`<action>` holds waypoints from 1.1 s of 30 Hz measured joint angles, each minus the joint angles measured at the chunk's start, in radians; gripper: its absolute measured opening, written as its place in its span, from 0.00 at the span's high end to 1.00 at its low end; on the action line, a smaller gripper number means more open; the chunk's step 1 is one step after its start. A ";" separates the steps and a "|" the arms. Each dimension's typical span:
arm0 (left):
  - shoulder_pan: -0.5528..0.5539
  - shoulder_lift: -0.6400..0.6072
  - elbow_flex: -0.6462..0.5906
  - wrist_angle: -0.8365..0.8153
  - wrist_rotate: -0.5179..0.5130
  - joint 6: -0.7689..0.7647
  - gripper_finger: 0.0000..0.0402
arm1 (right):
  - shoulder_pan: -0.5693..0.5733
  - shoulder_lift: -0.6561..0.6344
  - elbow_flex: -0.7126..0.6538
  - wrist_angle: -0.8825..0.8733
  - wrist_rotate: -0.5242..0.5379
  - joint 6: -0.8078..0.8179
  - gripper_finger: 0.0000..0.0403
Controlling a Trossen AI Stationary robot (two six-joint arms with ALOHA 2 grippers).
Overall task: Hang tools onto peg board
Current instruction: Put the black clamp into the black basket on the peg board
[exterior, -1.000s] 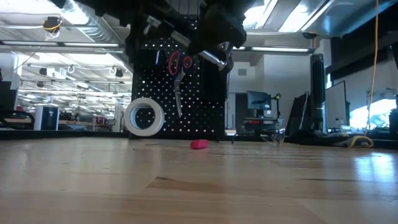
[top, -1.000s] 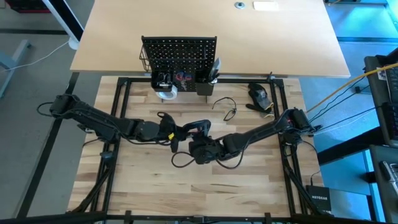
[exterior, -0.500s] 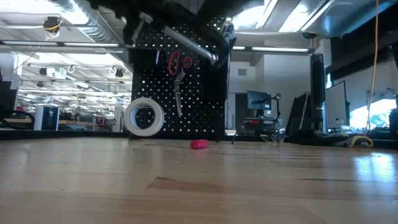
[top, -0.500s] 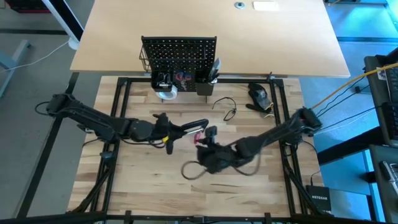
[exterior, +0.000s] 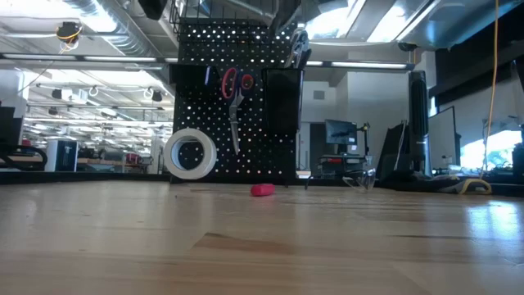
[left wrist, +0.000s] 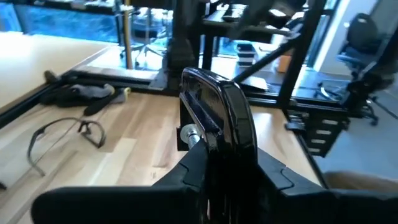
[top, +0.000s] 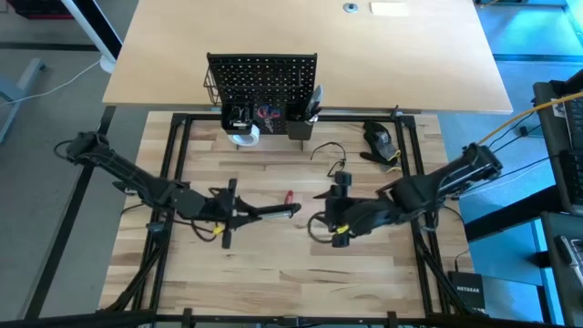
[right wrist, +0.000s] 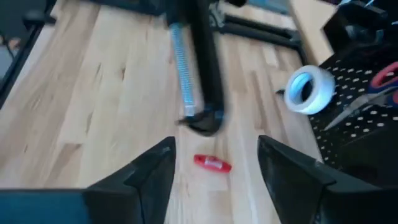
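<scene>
Progress looks partial: on the peg board [top: 262, 77], the white tape roll [exterior: 189, 153] and red-handled scissors [exterior: 233, 92] already hang, while more tools wait. Left claw [top: 239, 213], raised above the table [top: 228, 282] left of centre, grips the C-clamp [top: 273, 211] by one end, so that tool is not yet hung. A small red piece [top: 288, 197] lies just beyond the clamp's tip. Right claw [top: 339, 202] hovers nearby, fingers spread and empty. Safety glasses [top: 330, 157] and work gloves [top: 380, 138] lie nearer the board; bare wood between clamp and board seems to leave a free path.
</scene>
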 joint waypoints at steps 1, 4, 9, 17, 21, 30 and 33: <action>-0.010 0.000 0.000 0.002 0.000 0.008 0.87 | 0.000 -0.016 -0.021 0.030 0.000 -0.004 0.43; -0.037 0.000 0.000 0.019 0.000 0.042 0.87 | -0.001 -0.074 -0.131 0.195 -0.026 -0.040 0.43; -0.072 0.000 0.000 0.099 -0.001 0.098 0.87 | -0.011 -0.162 -0.412 0.651 -0.147 -0.136 0.42; -0.067 0.000 0.000 0.114 -0.006 0.108 0.87 | -0.090 -0.125 -0.666 1.287 -0.295 -0.156 0.42; -0.068 0.000 0.000 0.142 -0.002 0.133 0.87 | -0.123 -0.077 -0.648 1.376 -0.387 -0.138 0.42; -0.068 0.000 0.000 0.160 0.000 0.153 0.87 | -0.127 -0.026 -0.582 1.368 -0.428 -0.160 0.55; -0.068 0.001 0.000 0.160 0.003 0.154 0.87 | -0.128 -0.026 -0.582 1.367 -0.427 -0.165 0.66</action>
